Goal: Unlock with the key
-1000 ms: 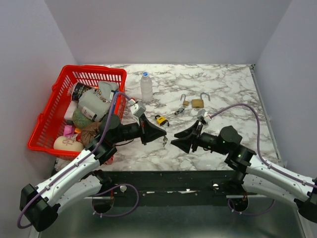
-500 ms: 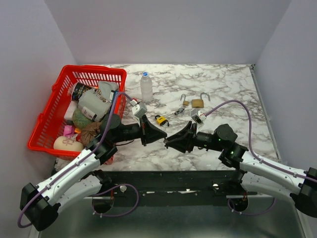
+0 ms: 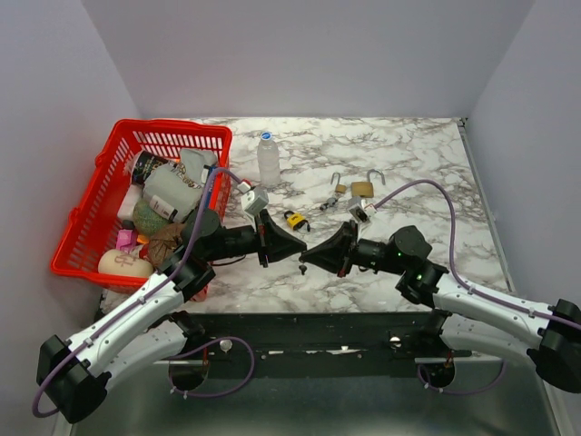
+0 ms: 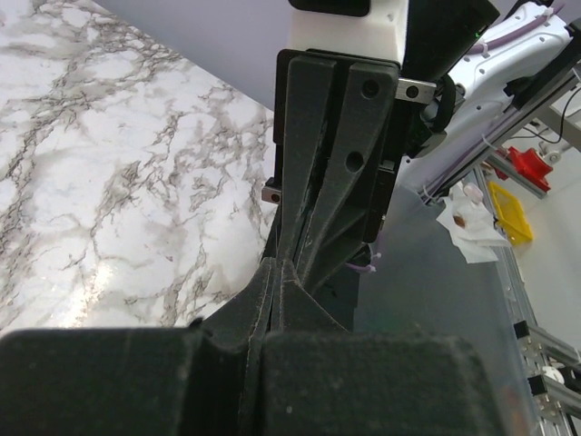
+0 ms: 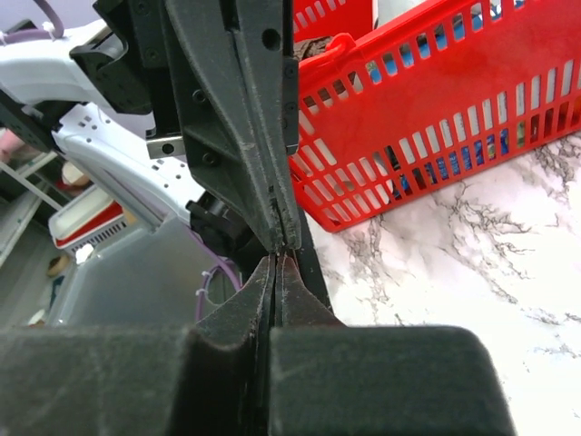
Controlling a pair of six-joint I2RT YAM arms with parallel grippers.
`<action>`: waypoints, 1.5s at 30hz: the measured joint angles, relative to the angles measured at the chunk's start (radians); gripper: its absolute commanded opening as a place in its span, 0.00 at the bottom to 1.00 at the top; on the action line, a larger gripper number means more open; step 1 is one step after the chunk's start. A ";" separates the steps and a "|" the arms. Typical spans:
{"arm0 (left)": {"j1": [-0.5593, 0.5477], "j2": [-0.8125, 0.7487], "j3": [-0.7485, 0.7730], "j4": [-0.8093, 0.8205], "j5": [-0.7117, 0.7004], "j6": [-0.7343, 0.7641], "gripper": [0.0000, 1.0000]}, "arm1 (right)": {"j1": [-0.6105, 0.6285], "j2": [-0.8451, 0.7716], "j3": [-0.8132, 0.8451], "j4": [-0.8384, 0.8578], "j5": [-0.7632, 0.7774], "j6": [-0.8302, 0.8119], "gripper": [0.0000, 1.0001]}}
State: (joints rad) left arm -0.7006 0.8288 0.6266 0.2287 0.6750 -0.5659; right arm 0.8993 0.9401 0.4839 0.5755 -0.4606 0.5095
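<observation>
Nearest the bases, both arms are lying low over the front of the marble table [image 3: 408, 163]. Their forearms are almost level and each is aiming its gripper at the other. The left gripper [image 3: 296, 245] and the right gripper [image 3: 309, 258] are meeting tip to tip just in front of the yellow-and-black padlock [image 3: 295, 220], the left one pointing right and a little downward, the right one pointing left. The left jaws are pressing fully together. The right jaws are showing only a hairline slit in the right wrist view, so they are as good as closed. Whether either pair is pinching anything is hard to make out: the meeting point is dark in both wrist views, and from above only a tiny dark speck is showing under the tips, too small to name. The yellow-and-black padlock is lying on the marble, apart from both grippers. Just to its right, what looks like a small bunch of keys [image 3: 327, 204] is lying. Beyond that, a brass padlock [image 3: 362, 189] and a smaller padlock [image 3: 339, 187] are resting with their shackles pointing away from the arms. Behind the yellow-and-black padlock and slightly left, a clear bottle [image 3: 268, 160] is standing upright. Well to the padlock's left, the red basket [image 3: 77, 238] is sitting full of goods, with the left arm hiding its near corner.
</observation>
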 measured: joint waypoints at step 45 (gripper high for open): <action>-0.019 0.185 0.238 -0.295 -0.303 0.072 0.79 | -0.269 -0.219 -0.189 -0.037 0.035 0.039 0.01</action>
State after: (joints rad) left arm -0.7193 1.0142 0.8646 -0.0666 0.3717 -0.4938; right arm 0.6300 0.7208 0.2947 0.5388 -0.4259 0.5480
